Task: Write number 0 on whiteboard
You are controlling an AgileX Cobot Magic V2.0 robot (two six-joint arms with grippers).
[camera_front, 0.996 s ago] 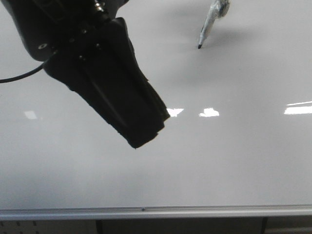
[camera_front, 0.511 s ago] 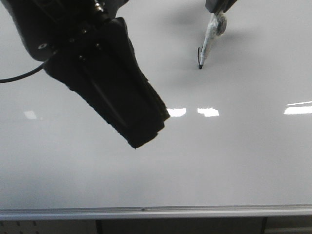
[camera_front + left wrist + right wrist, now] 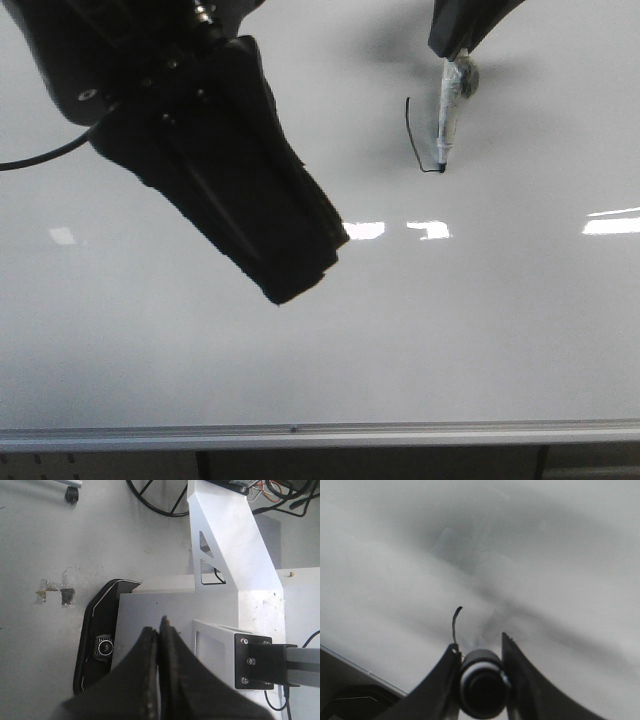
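Running down the whiteboard (image 3: 480, 330) just left of the right gripper (image 3: 462, 40), only the first curved stroke of the number 0 (image 3: 414, 135) was drawn, its long axis upright and its loop unclosed. A marker (image 3: 449, 115) was clamped in that gripper, tip touching the stroke's lower end. Bare board was left all round, the frame strip (image 3: 320, 436) well below; the left gripper (image 3: 285, 265), pressed together, was held farther off.

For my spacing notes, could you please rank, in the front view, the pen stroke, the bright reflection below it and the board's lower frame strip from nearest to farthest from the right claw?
1. Pen stroke, just left of the right claw.
2. Bright reflection, lower on the whiteboard.
3. Frame strip, along the bottom edge.
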